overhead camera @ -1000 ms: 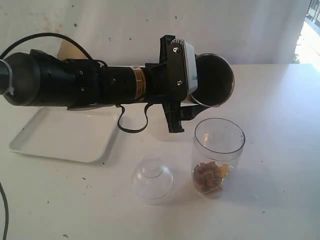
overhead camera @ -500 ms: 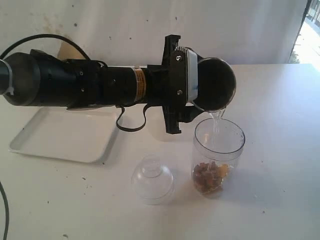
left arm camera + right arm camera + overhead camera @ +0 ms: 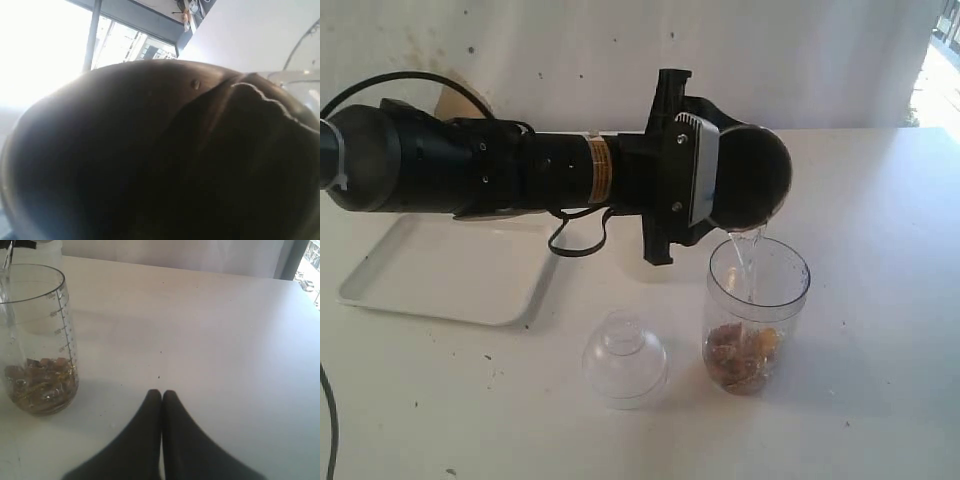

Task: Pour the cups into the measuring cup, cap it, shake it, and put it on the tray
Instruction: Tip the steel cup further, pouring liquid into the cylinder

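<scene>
Two hands logged, one working. Left hand (image 3: 728, 180) is clamped on the pouring cup (image 3: 757, 172), which is tipped on its side directly above the measuring cup (image 3: 757, 300), lip just over the measuring cup's rim; the pouring cup's mouth reads dark with a thin bright edge, material not certain from here. Thin clear stream (image 3: 751, 262) runs from that lip down inside the measuring cup. Measuring cup stands upright on the white surface (image 3: 880, 300), uncapped, with brown and yellowish pieces (image 3: 740, 352) lying wet at its bottom; printed graduations show on its wall in the right wrist view. Clear dome lid (image 3: 625, 358) sits on the surface near the measuring cup, to its left in the exterior view, not touching it. White tray (image 3: 440, 275) lies well apart from the measuring cup, further left, partly behind the left arm. Right hand (image 3: 161, 396) has its fingers pressed together, holding nothing, well above bare surface near the measuring cup.
</scene>
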Robot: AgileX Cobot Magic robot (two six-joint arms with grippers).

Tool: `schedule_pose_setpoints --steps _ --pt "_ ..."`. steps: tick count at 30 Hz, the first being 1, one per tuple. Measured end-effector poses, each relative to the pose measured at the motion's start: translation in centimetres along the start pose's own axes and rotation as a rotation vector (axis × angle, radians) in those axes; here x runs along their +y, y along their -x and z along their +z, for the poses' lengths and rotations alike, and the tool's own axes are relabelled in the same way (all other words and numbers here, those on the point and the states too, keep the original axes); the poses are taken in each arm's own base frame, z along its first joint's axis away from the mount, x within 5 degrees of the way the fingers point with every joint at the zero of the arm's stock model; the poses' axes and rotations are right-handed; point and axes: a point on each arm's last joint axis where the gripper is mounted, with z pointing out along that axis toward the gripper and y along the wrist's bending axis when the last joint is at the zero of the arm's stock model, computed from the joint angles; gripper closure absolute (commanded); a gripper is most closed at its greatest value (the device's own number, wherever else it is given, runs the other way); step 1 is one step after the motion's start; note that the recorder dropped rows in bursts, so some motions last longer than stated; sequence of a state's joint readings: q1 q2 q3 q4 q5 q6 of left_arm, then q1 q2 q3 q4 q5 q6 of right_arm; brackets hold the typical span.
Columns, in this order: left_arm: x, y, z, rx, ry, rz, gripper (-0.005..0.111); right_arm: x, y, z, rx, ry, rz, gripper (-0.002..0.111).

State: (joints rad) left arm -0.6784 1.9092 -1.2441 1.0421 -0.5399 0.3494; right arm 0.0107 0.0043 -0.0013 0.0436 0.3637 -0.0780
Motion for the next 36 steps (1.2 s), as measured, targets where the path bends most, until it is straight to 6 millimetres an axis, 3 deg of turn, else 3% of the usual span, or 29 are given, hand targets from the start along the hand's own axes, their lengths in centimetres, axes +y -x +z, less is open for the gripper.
schedule_pose_setpoints --steps 36 --pt "0.12 -0.27 0.00 0.032 0.005 0.205 0.107 0.00 0.00 0.00 0.000 0.000 0.000 0.108"
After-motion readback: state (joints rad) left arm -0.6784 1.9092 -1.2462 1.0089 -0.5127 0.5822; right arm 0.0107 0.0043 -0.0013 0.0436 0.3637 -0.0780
